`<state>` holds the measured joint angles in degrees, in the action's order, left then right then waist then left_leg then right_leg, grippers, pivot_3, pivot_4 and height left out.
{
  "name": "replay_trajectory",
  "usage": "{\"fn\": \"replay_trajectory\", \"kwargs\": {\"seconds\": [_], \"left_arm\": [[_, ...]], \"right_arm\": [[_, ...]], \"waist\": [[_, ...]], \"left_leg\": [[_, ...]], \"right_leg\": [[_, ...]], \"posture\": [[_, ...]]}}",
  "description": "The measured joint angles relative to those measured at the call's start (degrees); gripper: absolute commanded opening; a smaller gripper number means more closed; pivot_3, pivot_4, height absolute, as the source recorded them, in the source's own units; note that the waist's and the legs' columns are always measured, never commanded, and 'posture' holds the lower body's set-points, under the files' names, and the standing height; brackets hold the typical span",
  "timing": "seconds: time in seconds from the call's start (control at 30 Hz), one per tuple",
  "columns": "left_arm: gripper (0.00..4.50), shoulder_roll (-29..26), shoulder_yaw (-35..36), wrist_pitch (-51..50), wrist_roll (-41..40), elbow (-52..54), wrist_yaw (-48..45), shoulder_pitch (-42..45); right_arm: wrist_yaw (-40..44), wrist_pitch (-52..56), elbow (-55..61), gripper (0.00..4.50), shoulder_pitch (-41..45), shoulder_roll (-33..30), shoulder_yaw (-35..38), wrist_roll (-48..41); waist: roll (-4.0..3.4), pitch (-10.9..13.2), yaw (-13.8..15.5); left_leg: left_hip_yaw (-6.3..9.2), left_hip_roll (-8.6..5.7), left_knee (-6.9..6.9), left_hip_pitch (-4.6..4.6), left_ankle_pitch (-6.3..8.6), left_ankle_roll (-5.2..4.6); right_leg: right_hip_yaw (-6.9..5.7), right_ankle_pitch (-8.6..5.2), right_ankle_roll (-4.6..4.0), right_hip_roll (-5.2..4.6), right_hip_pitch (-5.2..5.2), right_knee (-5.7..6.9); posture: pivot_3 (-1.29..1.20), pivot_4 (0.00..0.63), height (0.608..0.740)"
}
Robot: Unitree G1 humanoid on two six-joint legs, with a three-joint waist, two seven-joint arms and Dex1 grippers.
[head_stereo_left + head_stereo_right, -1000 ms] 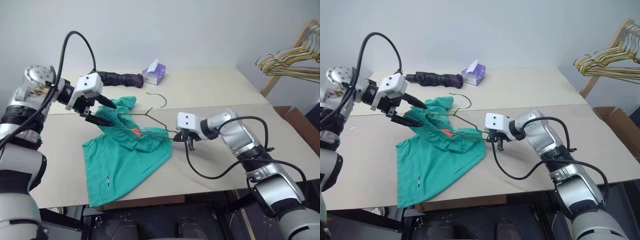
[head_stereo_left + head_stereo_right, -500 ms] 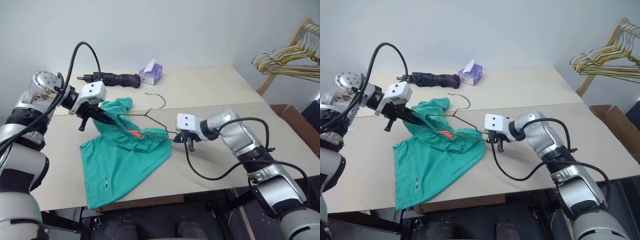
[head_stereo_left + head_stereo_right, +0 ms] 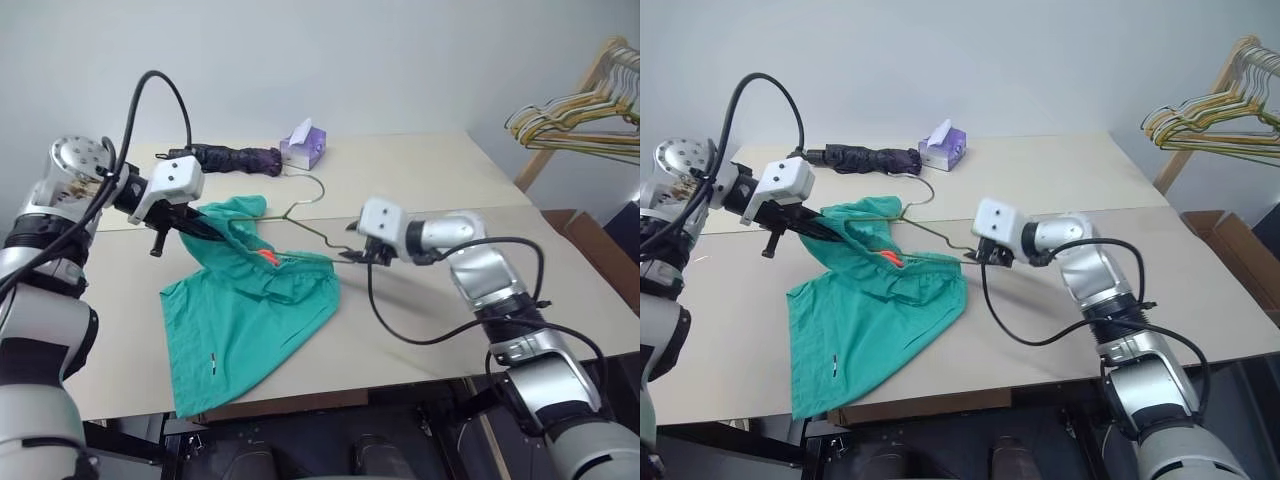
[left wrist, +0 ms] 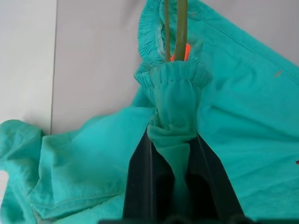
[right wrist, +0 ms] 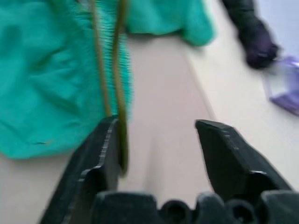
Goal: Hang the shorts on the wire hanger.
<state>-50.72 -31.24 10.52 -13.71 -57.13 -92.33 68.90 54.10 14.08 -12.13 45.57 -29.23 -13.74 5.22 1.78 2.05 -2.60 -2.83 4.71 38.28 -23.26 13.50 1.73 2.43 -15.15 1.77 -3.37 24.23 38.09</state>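
On my left, the left hand (image 3: 200,226) is clamped on a bunched fold of the shorts (image 3: 250,310), right at the gathered waistband; in its wrist view I see the teal cloth squeezed between the two black fingers (image 4: 140,186). That corner of the shorts is lifted off the bench (image 3: 420,180), while the rest of the garment drapes down and lies spread toward the near edge. A small orange tag (image 3: 270,259) shows at the waistband.

The wire hanger (image 3: 318,232) runs through the raised waistband, its two thin arms passing over the elastic, and its curled hook (image 3: 312,190) pokes up behind the shorts toward the far side of the bench. Behind it I see a folded dark umbrella (image 3: 235,158) and, just beside that, a purple tissue box (image 3: 303,148).

Moving right, the right hand (image 3: 352,254) sits at the hanger's right end with its fingers spread apart; in its wrist view the wire lies against the inner face of one finger (image 5: 96,163), the other well clear.

At the far right, a bunch of yellow and grey hangers (image 3: 580,125) hangs on a wooden rack.
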Motion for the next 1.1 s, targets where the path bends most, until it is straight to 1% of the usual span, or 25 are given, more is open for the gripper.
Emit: {"fn": "replay_trajectory", "kwargs": {"seconds": [0.03, 0.07, 0.2, 0.3, 0.37, 0.47, 0.57, 0.7, 0.83, 0.93, 1.03, 1.07, 1.1], "left_arm": [[0.00, 0.25, 0.94, 0.24, 0.52, -0.47, 0.00, 0.00], [0.00, 0.53, 2.00, 0.56, 1.25, -1.15, 0.00, 0.03], [0.00, 0.73, 5.80, 0.70, 4.73, -3.66, 0.00, 0.17], [0.00, 0.86, 8.54, 0.80, 6.68, -5.02, 0.12, 0.54], [0.00, 0.86, 10.27, 0.81, 7.33, -5.62, 0.12, 1.15], [0.00, 0.85, 12.35, 0.87, 9.23, -6.19, 0.14, 2.32], [0.00, 0.95, 14.10, 0.87, 10.41, -6.41, 0.12, 2.80], [0.00, 1.28, 15.64, 0.86, 11.56, -6.50, 0.06, 2.98], [0.00, 1.52, 16.88, 0.86, 12.66, -6.52, 0.06, 3.12], [0.00, 1.81, 17.88, 0.69, 13.40, -6.52, 0.12, 3.14], [0.00, 2.28, 19.08, 0.43, 13.46, -6.37, 0.11, 3.14], [0.00, 2.34, 19.28, 0.35, 13.47, -6.29, 0.11, 3.13], [0.00, 2.38, 19.58, 0.26, 13.49, -6.25, 0.11, 3.13]], "right_arm": [[-0.25, 1.22, 1.22, 4.34, -0.01, -0.71, 1.30, -0.51], [-0.44, 2.77, 2.91, 4.46, -0.07, -1.58, 2.85, -1.57], [-0.59, 11.33, 10.72, 4.46, -1.62, -5.08, 9.75, -6.78], [-0.73, 19.90, 15.09, 4.46, -4.61, -5.54, 14.50, -12.09], [-1.15, 24.08, 16.87, 4.46, -7.79, -5.31, 15.63, -14.80], [-3.09, 28.92, 17.68, 4.46, -12.89, -2.03, 14.47, -17.18], [-5.15, 31.98, 16.62, 4.46, -14.60, 2.85, 11.79, -18.16], [-7.84, 32.21, 9.46, 4.46, -13.75, 10.19, 9.85, -19.64], [-9.62, 29.15, -0.87, 4.46, -8.93, 14.73, 9.50, -19.59], [-10.38, 24.13, -5.83, 3.91, -6.14, 17.20, 7.31, -17.84], [-10.02, 21.03, -9.96, 2.89, -5.03, 19.63, 6.00, -17.64], [-9.06, 20.33, -10.99, 2.47, -4.74, 19.92, 5.40, -17.66], [-8.40, 20.00, -11.69, 2.20, -4.46, 20.25, 5.12, -17.66]], "waist": [[0.00, 0.00, 0.06], [0.00, 0.00, 0.08], [0.00, 0.00, -0.02], [0.02, -0.01, -0.08], [0.03, -0.02, -0.15], [0.03, -0.02, -0.37], [0.03, -0.02, -0.86], [0.04, -0.02, -1.36], [0.03, -0.02, -1.44], [0.03, -0.02, -1.47], [0.03, -0.02, -1.41], [0.03, -0.02, -1.39], [0.03, -0.02, -1.35]], "left_leg": [[0.00, 0.00, 0.00, -0.01, 0.00, 0.00], [0.01, 0.00, 0.00, -0.01, 0.00, 0.00], [0.00, 0.00, 0.00, -0.01, 0.00, 0.00], [0.00, 0.01, 0.01, 0.04, 0.00, 0.00], [-0.01, 0.01, 0.02, 0.04, 0.00, 0.00], [-0.01, 0.01, 0.02, 0.05, 0.00, -0.01], [0.00, 0.01, 0.02, 0.04, 0.00, -0.01], [0.03, 0.00, 0.04, 0.01, 0.00, -0.01], [0.04, 0.01, 0.04, 0.02, 0.00, -0.01], [0.05, 0.01, 0.03, 0.01, 0.00, -0.01], [0.06, 0.01, 0.04, -0.01, 0.00, -0.01], [0.06, 0.01, 0.04, -0.01, 0.00, -0.01], [0.08, 0.01, 0.04, -0.02, 0.00, -0.01]], "right_leg": [[0.00, 0.00, 0.00, 0.00, 0.00, 0.00], [-0.01, 0.00, 0.00, 0.00, 0.00, -0.01], [0.00, 0.00, 0.00, 0.00, -0.01, -0.01], [-0.01, 0.00, 0.00, 0.00, -0.06, 0.00], [0.00, 0.00, 0.00, 0.00, -0.06, 0.00], [0.02, 0.00, 0.00, 0.00, -0.05, 0.03], [0.02, 0.00, 0.00, 0.01, -0.05, 0.04], [0.00, 0.00, 0.01, 0.00, -0.05, 0.02], [0.00, 0.00, 0.01, 0.00, -0.04, 0.04], [0.00, 0.00, 0.01, 0.01, -0.03, 0.04], [-0.01, 0.01, 0.01, 0.00, -0.04, 0.04], [-0.01, 0.01, 0.02, 0.00, -0.05, 0.04], [-0.03, 0.01, 0.02, 0.00, -0.05, 0.04]], "posture": [[-0.02, 0.000, 0.740], [-0.03, 0.000, 0.740], [-0.03, 0.000, 0.740], [-0.03, 0.000, 0.740], [-0.03, 0.000, 0.740], [-0.02, 0.000, 0.740], [-0.02, 0.000, 0.740], [-0.01, 0.000, 0.740], [0.01, 0.000, 0.740], [0.02, 0.000, 0.740], [0.03, 0.000, 0.740], [0.03, 0.000, 0.740], [0.03, 0.000, 0.740]]}}
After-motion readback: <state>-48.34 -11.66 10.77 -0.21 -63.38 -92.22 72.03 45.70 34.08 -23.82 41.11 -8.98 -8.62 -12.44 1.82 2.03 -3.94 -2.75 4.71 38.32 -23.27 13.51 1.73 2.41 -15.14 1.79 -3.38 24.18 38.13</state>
